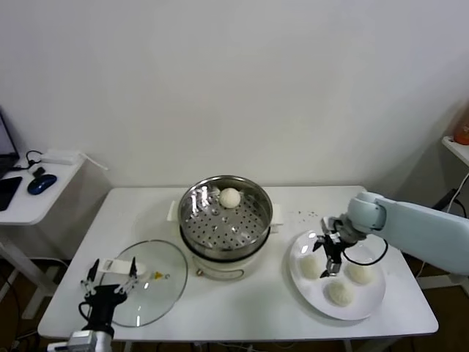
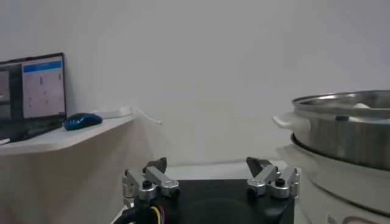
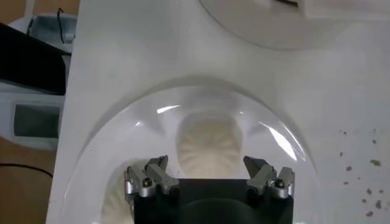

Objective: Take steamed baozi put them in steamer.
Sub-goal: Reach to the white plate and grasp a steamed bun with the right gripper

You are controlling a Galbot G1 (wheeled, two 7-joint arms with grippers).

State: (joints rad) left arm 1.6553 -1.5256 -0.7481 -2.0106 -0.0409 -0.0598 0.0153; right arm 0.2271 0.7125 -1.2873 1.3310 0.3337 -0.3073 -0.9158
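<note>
Right gripper [image 1: 327, 257] released, jaws spread, hovering directly over a baozi [image 3: 209, 145] on the plate [image 1: 370, 301], table's right end. We judge it needs only descend. Left gripper [image 1: 110, 282] idle, open, front-left corner.

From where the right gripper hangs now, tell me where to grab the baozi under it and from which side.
Grip the baozi across its round sides at the widest part, coming straight down from above. It sits dome-up on the plate, pleated top facing the open right gripper, whose fingers already straddle it. The plate's raised rim and the two neighbouring baozi probably rule out a sideways approach.
</note>
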